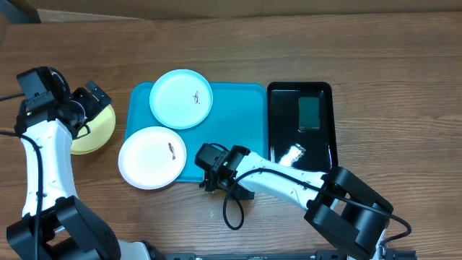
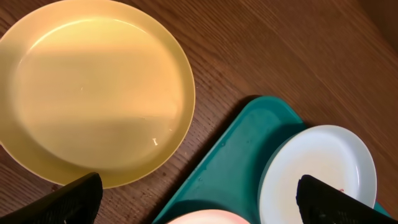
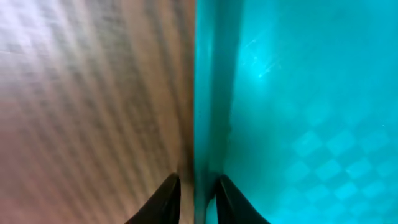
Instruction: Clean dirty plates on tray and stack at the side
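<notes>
The teal tray [image 1: 238, 126] is showing a faint checker pattern on its floor; the pale blue plate [image 1: 181, 98] and white plate [image 1: 151, 157] are each carrying a reddish-brown smear [image 1: 195, 97]; the yellow plate [image 2: 93, 87] is looking plain; the black tray [image 1: 283, 133] is gleaming around a green sponge [image 1: 309, 113]; the table [image 1: 397, 87] is showing brown wood grain.

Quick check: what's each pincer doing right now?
Left pincer: open, holding nothing.
Right pincer: closed on the tray rim.

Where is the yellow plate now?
In the overhead view, the yellow plate lies on the table, left of the teal tray, partly under the left gripper.
</notes>
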Motion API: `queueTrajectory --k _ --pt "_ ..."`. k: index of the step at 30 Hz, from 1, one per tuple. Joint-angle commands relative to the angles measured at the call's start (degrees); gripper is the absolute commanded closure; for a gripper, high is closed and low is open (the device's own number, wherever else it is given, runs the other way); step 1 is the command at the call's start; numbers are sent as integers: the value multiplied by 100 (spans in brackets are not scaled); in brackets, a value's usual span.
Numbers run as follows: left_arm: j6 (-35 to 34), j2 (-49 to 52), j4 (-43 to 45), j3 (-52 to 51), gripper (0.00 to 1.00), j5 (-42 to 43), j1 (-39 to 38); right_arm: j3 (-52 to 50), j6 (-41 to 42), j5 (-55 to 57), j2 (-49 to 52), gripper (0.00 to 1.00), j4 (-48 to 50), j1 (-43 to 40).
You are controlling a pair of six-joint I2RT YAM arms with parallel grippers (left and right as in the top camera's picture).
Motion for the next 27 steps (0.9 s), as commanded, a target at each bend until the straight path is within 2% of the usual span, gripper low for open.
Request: queueTrajectory --k 1,6,10,14,15,18,19,20,23,27 --pt "-79 28 4 17 0 61 -37 345 63 -752 -162 77 -72 -2" --pt "-79 28 4 17 0 61 -37 785 503 -780 -501 73 -87 -61" --pt "-79 28 4 17 0 61 -37 1110 883 -778 -592 62 -168 -302" --pt "-79 28 4 17 0 61 -37 1346 1565 -940 -592 62 -122 -761" --pt "-79 28 4 17 0 61 -37 1377 1709 -1132 -592 62 -111 -922" --pt "-79 28 4 17 0 61 -37 1381 2177 -2037 -592 51 11 -1375" --pt "-79 28 4 17 0 61 -37 1381 2632 -2957 -592 50 153 -1700" --pt "-79 28 4 17 0 61 -37 1381 2983 -3324 -590 50 225 -1849" --pt "-79 28 4 17 0 61 -37 1379 3755 -3539 -590 45 164 -2144" --pt "-79 28 4 17 0 61 -37 1357 3248 -3536 -590 32 -313 -2111"
